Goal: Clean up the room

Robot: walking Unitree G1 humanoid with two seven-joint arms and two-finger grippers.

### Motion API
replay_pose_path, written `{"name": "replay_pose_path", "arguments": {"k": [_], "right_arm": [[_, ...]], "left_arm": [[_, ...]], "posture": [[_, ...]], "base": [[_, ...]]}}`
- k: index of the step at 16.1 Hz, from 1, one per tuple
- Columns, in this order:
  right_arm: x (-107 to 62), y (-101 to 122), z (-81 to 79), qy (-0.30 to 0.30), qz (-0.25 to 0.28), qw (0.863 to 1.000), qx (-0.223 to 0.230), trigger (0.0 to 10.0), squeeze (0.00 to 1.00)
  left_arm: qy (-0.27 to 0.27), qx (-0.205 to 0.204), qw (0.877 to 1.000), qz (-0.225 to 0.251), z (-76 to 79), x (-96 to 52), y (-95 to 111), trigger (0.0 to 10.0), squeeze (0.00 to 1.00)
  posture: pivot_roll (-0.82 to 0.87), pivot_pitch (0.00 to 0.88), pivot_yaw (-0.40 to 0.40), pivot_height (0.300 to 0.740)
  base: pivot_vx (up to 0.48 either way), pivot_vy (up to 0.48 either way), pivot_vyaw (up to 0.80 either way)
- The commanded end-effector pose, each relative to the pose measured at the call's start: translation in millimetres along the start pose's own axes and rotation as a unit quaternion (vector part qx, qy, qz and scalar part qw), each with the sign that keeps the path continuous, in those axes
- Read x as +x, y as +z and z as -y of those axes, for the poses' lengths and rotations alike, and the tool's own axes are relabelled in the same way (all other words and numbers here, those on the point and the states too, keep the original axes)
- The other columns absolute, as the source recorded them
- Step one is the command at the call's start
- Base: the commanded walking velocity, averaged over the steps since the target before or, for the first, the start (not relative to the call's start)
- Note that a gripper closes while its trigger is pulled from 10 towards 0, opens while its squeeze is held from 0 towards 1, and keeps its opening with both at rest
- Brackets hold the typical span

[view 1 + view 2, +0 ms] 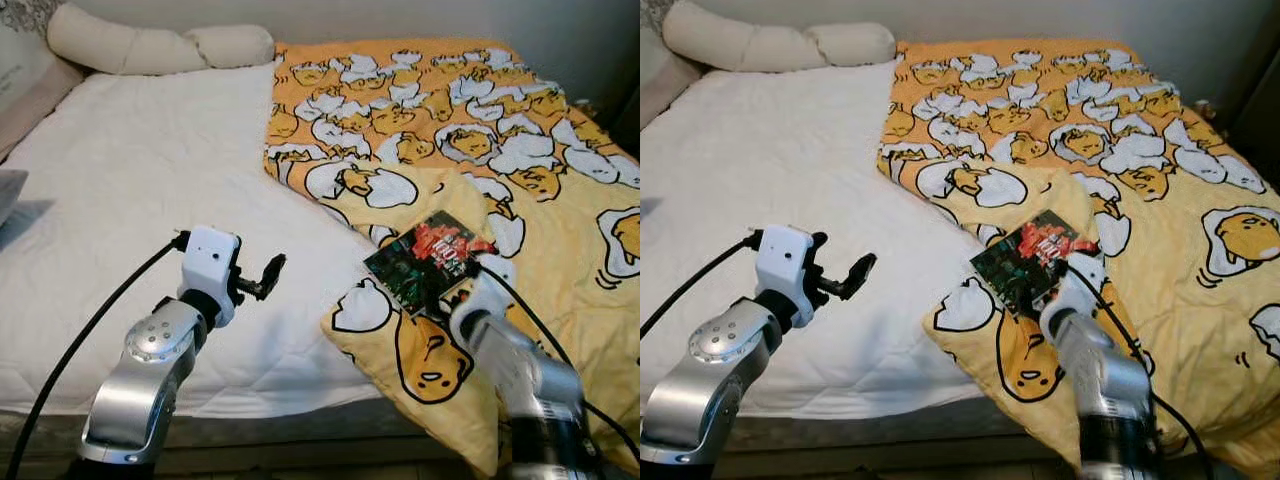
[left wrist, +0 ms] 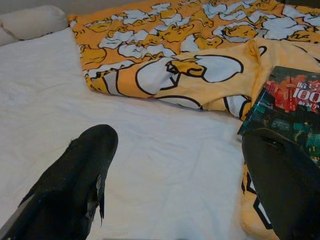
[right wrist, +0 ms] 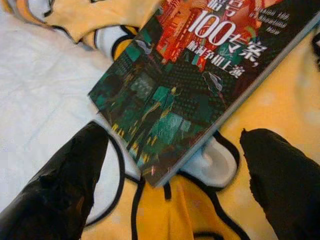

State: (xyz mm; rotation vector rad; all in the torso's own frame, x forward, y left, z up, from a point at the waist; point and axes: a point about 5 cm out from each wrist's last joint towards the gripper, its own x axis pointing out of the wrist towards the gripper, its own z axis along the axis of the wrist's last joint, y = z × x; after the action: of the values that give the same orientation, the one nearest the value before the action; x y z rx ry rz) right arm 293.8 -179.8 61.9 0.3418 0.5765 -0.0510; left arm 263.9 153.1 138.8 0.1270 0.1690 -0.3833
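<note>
Book [image 1: 430,262], dark cover with red and teal print, lies flat on the yellow egg-print blanket [image 1: 560,210] near the bed's [image 1: 150,180] front edge, close to the blanket's folded corner. Right gripper [image 3: 172,175] hovers over the book's near corner, fingers spread wide, holding nothing. Left gripper [image 1: 268,277] is raised above the white mattress, fingers apart, empty.
</note>
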Motion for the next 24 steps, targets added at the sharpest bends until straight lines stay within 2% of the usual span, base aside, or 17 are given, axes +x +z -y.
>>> {"name": "replay_pose_path", "arguments": {"k": [1, 3, 5, 6, 7, 10, 12, 14, 17, 20, 21, 22, 24], "right_arm": [[10.8, -1.2, 1.6, 0.001, -0.004, 1.000, 0.015, 10.0, 1.00], [28.4, -0.1, 5.7, -0.015, -0.018, 0.999, 0.024, 10.0, 1.00], [32.7, 0.9, 7.9, -0.035, -0.022, 0.999, 0.026, 10.0, 1.00], [35.2, 1.1, 8.2, -0.047, -0.023, 0.998, 0.032, 10.0, 1.00], [37.3, 0.9, 7.3, -0.056, -0.025, 0.998, 0.032, 10.0, 1.00], [38.6, -14.1, 7.1, -0.082, -0.038, 0.994, 0.058, 10.0, 1.00], [37.7, -16.4, 5.2, -0.080, -0.033, 0.994, 0.074, 10.0, 1.00], [36.1, -22.5, 4.0, -0.081, -0.033, 0.993, 0.085, 10.0, 1.00], [36.4, -23.9, 3.4, -0.078, -0.025, 0.990, 0.116, 10.0, 1.00], [37.9, -16.3, 0.0, -0.045, 0.013, 0.987, 0.150, 10.0, 0.98], [38.9, -13.9, -0.1, -0.035, 0.027, 0.984, 0.171, 10.0, 0.67], [39.9, -12.4, 1.2, -0.028, 0.037, 0.981, 0.190, 10.0, 0.47], [41.2, -13.3, 5.1, -0.021, 0.050, 0.976, 0.209, 10.0, 0.00]], "left_arm": [[-0.013, 0.001, 1.000, -0.004, -2.7, 0.1, 1.7, 10.0, 0.00], [-0.062, 0.015, 0.998, -0.006, -1.5, 0.2, 7.2, 10.0, 0.00], [-0.074, 0.025, 0.997, -0.014, -4.4, -0.8, 8.1, 10.0, 0.00], [-0.077, 0.023, 0.997, -0.017, -7.5, -2.3, 8.5, 10.0, 0.33], [-0.081, 0.020, 0.996, -0.018, -10.2, -4.5, 9.4, 10.0, 0.98], [-0.106, 0.019, 0.994, -0.028, -7.4, -10.4, 8.8, 10.0, 1.00], [-0.110, 0.016, 0.993, -0.028, -6.8, -10.4, 9.6, 10.0, 1.00], [-0.132, -0.005, 0.991, -0.030, -3.2, -10.6, 10.9, 10.0, 1.00], [-0.132, -0.006, 0.991, -0.028, -3.3, -10.7, 12.5, 10.0, 1.00], [-0.129, -0.004, 0.991, -0.027, -2.9, -11.9, 12.3, 10.0, 1.00], [-0.127, -0.004, 0.992, -0.023, -2.9, -11.5, 12.9, 10.0, 1.00], [-0.123, -0.002, 0.992, -0.018, -3.1, -10.7, 13.8, 10.0, 1.00], [-0.119, -0.002, 0.993, -0.013, -4.0, -10.6, 14.8, 10.0, 1.00]], "posture": [[0.05, 0.000, 0.055, 0.740], [0.08, 0.000, 0.063, 0.740], [0.09, 0.000, 0.064, 0.740], [0.11, 0.000, 0.072, 0.740], [0.11, 0.000, 0.078, 0.740], [0.11, 0.000, 0.095, 0.740], [0.11, 0.000, 0.102, 0.740], [0.10, 0.000, 0.105, 0.740], [0.11, 0.000, 0.095, 0.740], [0.11, 0.000, 0.091, 0.740], [0.11, 0.000, 0.091, 0.740], [0.12, 0.000, 0.088, 0.740], [0.13, 0.000, 0.086, 0.740]], "base": [[0.000, 0.000, 0.00], [0.000, 0.000, 0.00], [0.000, 0.000, 0.00], [0.000, 0.000, 0.00], [0.000, 0.000, 0.00], [0.000, 0.000, 0.00], [0.000, 0.000, 0.00], [0.000, 0.000, 0.00], [0.000, 0.000, 0.00], [0.000, 0.000, 0.00], [0.000, 0.000, 0.00], [0.000, 0.000, 0.00], [0.000, 0.000, 0.00]]}}
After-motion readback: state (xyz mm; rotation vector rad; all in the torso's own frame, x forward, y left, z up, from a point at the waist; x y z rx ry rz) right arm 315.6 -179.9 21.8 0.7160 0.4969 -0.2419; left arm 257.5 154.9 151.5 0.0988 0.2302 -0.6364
